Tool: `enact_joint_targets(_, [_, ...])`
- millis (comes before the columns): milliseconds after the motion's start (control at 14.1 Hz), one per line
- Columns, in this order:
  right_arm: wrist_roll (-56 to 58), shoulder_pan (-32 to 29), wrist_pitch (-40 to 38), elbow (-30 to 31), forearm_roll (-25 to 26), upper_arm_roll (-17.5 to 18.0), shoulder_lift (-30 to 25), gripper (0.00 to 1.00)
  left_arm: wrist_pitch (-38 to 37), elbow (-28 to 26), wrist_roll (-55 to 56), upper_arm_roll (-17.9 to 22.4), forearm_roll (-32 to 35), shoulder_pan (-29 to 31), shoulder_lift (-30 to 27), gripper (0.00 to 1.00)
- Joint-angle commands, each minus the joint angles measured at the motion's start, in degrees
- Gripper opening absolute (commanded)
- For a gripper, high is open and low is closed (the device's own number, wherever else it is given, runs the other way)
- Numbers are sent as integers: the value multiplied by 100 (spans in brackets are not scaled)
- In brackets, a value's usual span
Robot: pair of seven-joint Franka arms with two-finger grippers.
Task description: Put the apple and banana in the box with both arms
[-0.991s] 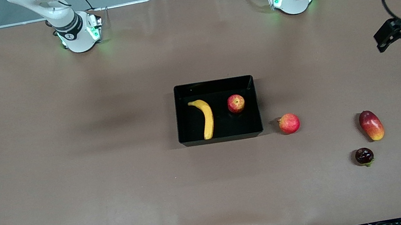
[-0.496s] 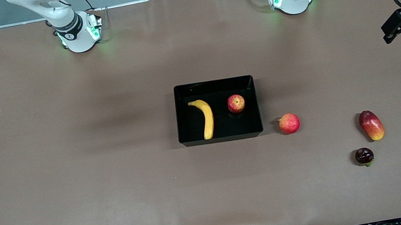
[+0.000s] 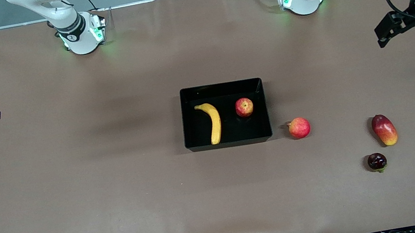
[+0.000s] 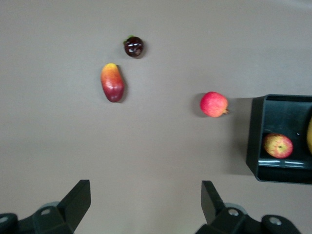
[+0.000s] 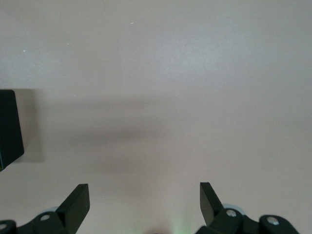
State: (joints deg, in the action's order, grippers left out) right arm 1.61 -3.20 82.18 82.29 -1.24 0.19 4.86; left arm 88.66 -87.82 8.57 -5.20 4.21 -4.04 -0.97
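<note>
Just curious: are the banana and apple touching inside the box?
Apart. The front view shows black box floor between banana and apple.

Both arms are drawn back to the ends of the table and held up in the air. The left gripper (image 4: 144, 207) hangs over bare table at the left arm's end, its two fingers (image 4: 78, 197) spread wide with nothing between them. The right gripper (image 5: 144, 207) hangs over bare table at the right arm's end, its fingers (image 5: 77, 201) just as wide apart and also empty.
</note>
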Motion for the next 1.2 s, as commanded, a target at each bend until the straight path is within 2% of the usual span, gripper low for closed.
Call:
enact_joint_targets(0, [-73, 3, -18, -64, -17, -10, 41, 100, -16, 134, -119, 1, -140, -18, 167, 100])
enact_joint_targets(1133, [-73, -6, -26, -72, -8, -19, 50, 100, -253, 187, -136, 45, -315, 192, 185, 100])
